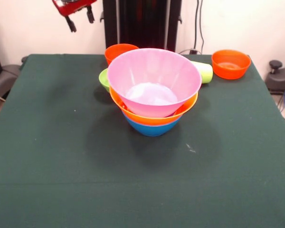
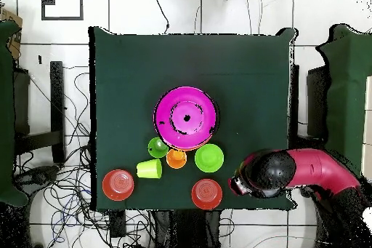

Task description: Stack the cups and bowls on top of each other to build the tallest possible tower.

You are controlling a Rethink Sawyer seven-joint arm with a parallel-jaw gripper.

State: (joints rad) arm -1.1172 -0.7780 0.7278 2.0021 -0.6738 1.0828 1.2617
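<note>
The tower (image 1: 153, 90) stands mid-table: a blue bowl (image 1: 152, 128) lowest, a yellow-orange bowl (image 1: 154, 117) in it, and a large pink bowl (image 1: 154, 76) on top; it also shows in the overhead view (image 2: 186, 118). Behind it are a green bowl (image 1: 103, 78), an orange bowl (image 1: 121, 51) and a lime-yellow cup (image 1: 203, 71) on its side. Another orange bowl (image 1: 230, 63) sits at the far right. The overhead view shows a green cup (image 2: 158, 147) and an orange cup (image 2: 176, 158) beside the tower. My gripper (image 1: 80, 16) hangs open and empty, high above the far left.
The arm (image 2: 290, 172) reaches in over the table's corner in the overhead view, beside the orange bowl (image 2: 207, 193). The dark green table (image 1: 61, 156) ends close behind the bowls. Cables lie on the floor around it.
</note>
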